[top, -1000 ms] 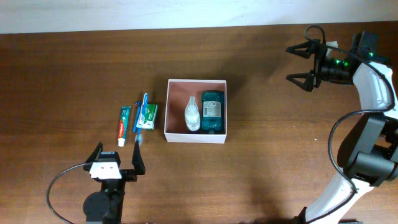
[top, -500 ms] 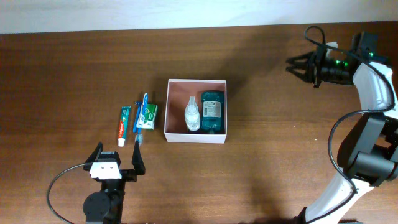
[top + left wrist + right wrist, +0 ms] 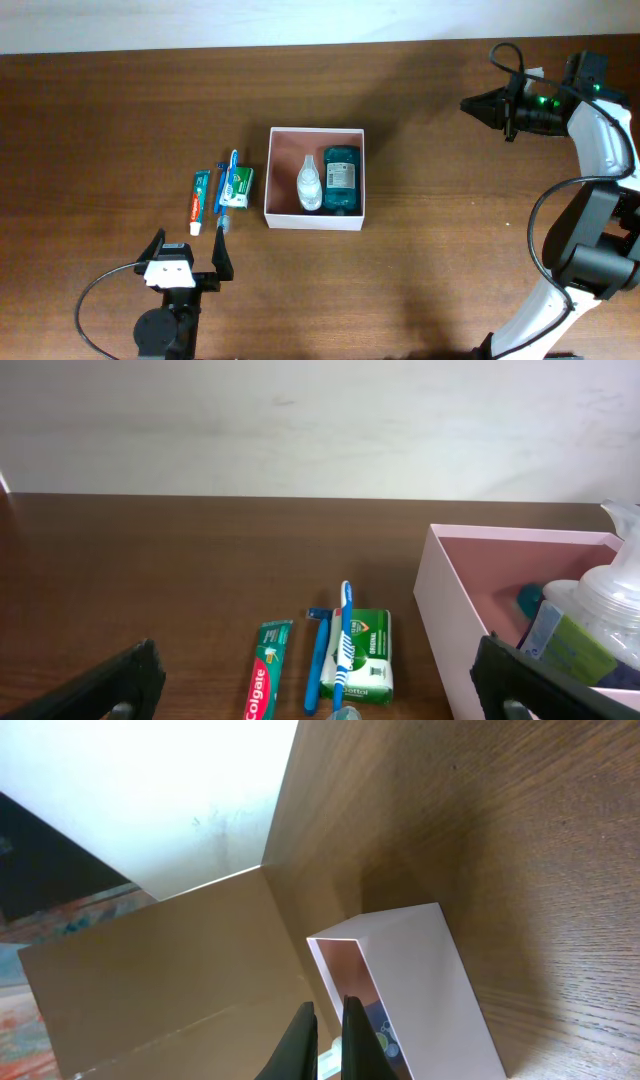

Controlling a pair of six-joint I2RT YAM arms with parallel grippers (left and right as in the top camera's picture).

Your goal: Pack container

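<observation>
The left hand (image 3: 190,240) sits at the near edge, fingers spread wide; the right hand (image 3: 472,104), far right, is pinched together and empty.

matt cardboard container (image 3: 316,217); grained wood table (image 3: 450,250); clear plastic bottle (image 3: 311,184).

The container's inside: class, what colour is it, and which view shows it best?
The container is reddish-brown inside, with white outer walls. The overhead view shows it best.

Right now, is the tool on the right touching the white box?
Apart. The overhead view shows the right tool far off to the right of the box, with a wide stretch of table between them.
</observation>
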